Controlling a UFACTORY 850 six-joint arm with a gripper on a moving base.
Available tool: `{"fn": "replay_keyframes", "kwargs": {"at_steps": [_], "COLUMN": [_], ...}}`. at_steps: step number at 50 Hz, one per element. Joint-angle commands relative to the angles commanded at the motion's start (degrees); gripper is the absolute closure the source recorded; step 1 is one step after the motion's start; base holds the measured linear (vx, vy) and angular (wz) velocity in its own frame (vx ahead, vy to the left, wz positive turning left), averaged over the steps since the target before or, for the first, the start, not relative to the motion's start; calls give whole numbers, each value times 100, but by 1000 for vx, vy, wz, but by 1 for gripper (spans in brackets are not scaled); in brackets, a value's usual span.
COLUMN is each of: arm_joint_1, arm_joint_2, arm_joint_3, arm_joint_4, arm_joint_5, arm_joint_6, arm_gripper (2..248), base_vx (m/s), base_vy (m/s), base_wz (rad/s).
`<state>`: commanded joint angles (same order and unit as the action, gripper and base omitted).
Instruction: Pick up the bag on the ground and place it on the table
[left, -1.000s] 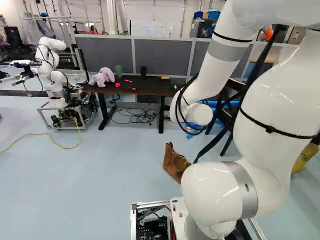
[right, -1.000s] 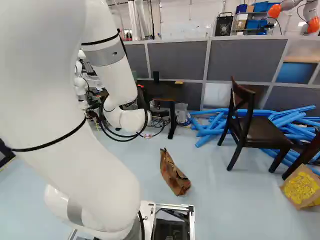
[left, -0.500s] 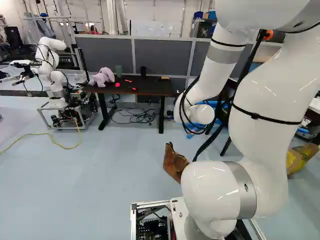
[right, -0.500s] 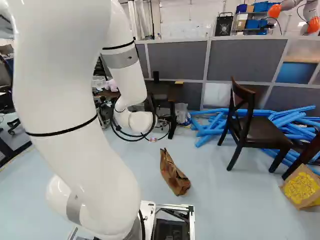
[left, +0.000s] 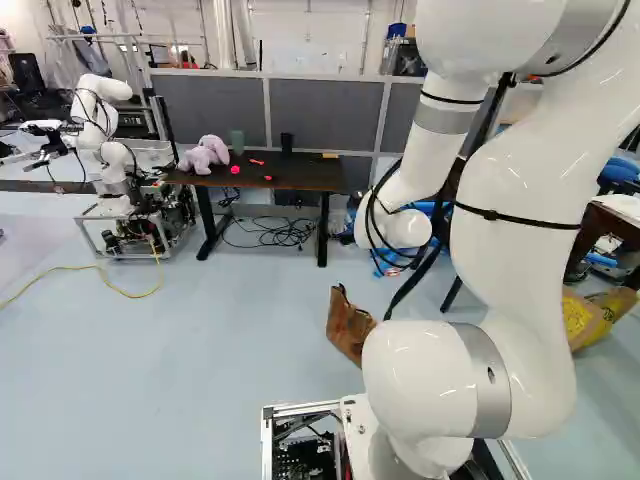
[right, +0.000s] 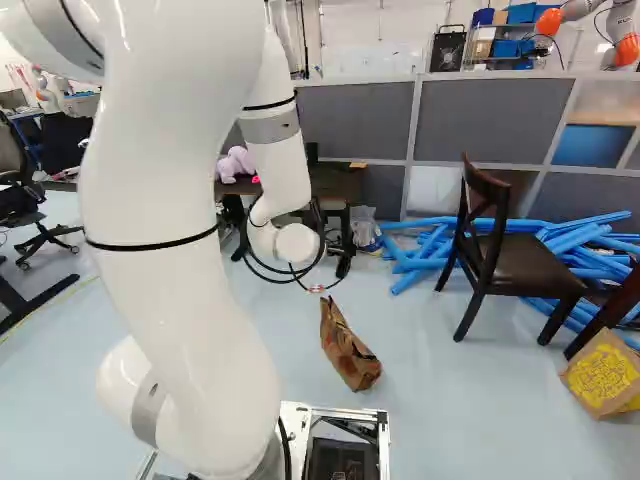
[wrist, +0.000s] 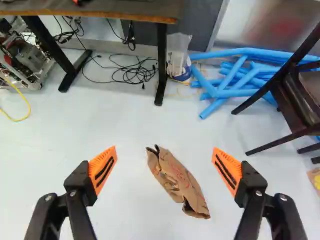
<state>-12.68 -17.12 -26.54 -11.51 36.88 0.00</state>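
Note:
The crumpled brown paper bag lies on the pale floor in front of the arm, as seen in the left base view and the right base view. I cannot make out my gripper's fingers behind the wrist in either base view. The wrist view shows the gripper open, its orange pads wide apart. Beyond and below the fingers, the bag appears in the gap between them, touched by neither. The dark table stands farther back, with a lilac plush toy and small pink and red items on it.
Blue foam tubes lie on the floor near a dark wooden chair. Loose black cables spread under the table. Another robot stands left of the table. A yellow-marked paper bag sits by the chairs.
My arm has swung and shifted its wrist to the right, most clearly in the right base view, where the plush toy now shows past it. The base and the brown bag have stayed put.

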Motion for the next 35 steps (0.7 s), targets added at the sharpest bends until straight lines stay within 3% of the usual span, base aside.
{"fn": "replay_keyframes", "kwargs": {"at_steps": [35], "arm_joint_1": [-235], "arm_joint_2": [-1152], "arm_joint_3": [-845], "arm_joint_4": [-419], "arm_joint_5": [-830], "arm_joint_6": [0], "arm_gripper": [3], "base_vx": [0], "base_vy": [0], "base_wz": [0]}}
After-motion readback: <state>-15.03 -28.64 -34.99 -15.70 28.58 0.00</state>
